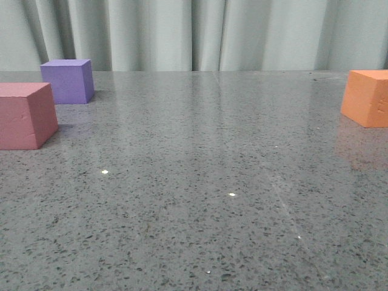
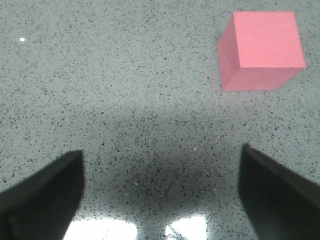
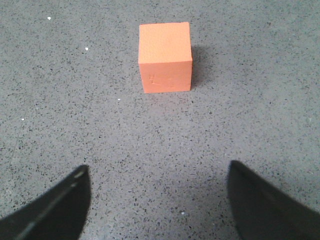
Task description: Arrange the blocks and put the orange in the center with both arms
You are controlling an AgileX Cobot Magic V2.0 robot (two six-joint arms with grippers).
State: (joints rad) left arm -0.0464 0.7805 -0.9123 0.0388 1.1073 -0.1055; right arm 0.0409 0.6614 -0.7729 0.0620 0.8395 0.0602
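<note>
The pink-red cube point(image 1: 24, 115) sits at the table's left edge of the front view, with the purple cube point(image 1: 68, 80) just behind it. The orange cube point(image 1: 367, 97) sits at the far right, partly cut off. No gripper shows in the front view. In the left wrist view my left gripper point(image 2: 161, 162) is open and empty above bare table, with the pink-red cube point(image 2: 261, 50) ahead and off to one side. In the right wrist view my right gripper point(image 3: 159, 175) is open and empty, with the orange cube point(image 3: 165, 56) straight ahead, well apart from the fingertips.
The grey speckled table point(image 1: 200, 182) stretches between the cubes. A pale curtain point(image 1: 194, 33) hangs behind its far edge.
</note>
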